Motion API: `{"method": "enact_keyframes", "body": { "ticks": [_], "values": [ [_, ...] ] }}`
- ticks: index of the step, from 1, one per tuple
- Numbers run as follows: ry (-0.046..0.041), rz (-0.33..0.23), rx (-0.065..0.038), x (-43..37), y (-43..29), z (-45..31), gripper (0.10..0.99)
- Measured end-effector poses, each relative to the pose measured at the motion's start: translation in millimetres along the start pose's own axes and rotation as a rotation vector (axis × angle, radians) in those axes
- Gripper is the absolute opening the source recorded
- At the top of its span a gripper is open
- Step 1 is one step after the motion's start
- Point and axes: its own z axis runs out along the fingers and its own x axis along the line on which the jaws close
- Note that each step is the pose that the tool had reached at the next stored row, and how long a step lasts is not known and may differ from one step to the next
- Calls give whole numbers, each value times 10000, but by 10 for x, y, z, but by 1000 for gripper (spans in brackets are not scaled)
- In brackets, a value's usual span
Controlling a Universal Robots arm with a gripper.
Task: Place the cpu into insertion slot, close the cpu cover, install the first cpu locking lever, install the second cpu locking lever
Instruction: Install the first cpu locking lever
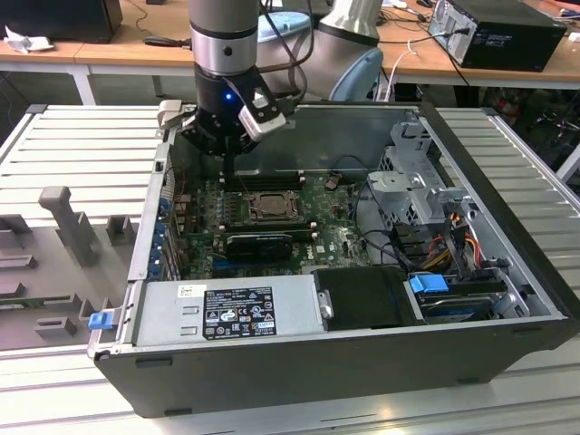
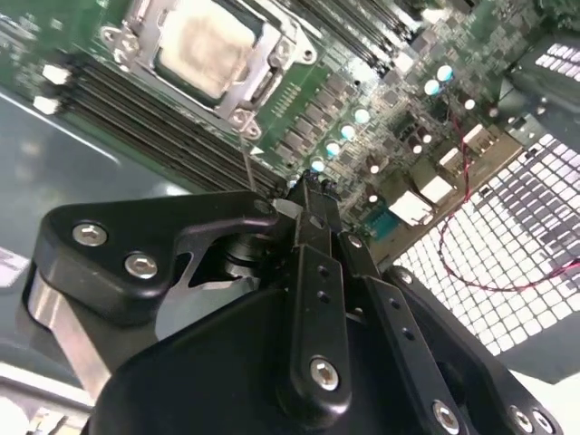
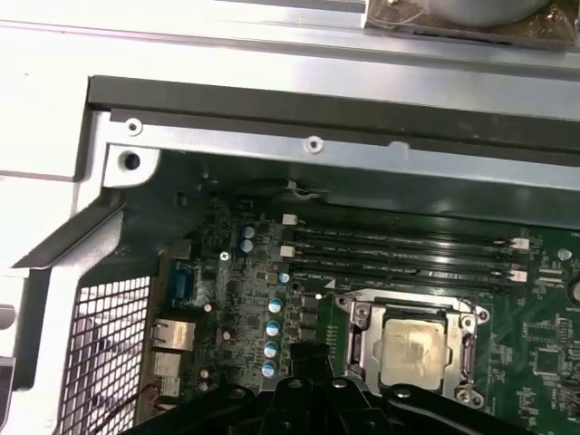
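Note:
The cpu [image 3: 415,349] lies flat in the insertion slot [image 1: 269,207] on the green motherboard, its dull grey top showing. The silvery cpu cover [image 3: 361,328] is down around it, framing the chip; in the second wrist view the cover [image 2: 265,65] and the cpu [image 2: 207,45] appear again. A thin metal lever rod [image 2: 246,168] stands up from the socket's corner toward my gripper [image 2: 308,192]. The gripper hovers just off that corner, above the memory slots, fingers shut together with nothing visible between them. In the exterior view the gripper [image 1: 232,168] hangs just behind the socket's left side.
The motherboard sits inside an open computer case [image 1: 489,163]. Memory slots [image 3: 399,245] run beside the socket, a black card [image 1: 261,243] lies in front of it, and the case's rear wall with a mesh grille [image 3: 91,353] stands close by. Cables and a drive cage [image 1: 417,181] fill the exterior view's right.

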Motion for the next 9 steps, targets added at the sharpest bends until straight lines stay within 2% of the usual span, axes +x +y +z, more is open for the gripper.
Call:
{"method": "enact_keyframes", "body": {
  "ticks": [3,6,7,9],
  "values": [
    [-12,-2,7,33,35,58,106],
    [-30,-3,7,56,71,84,106],
    [-33,-3,8,57,93,100,106],
    [-34,-4,8,49,182,149,106]
  ]
}}
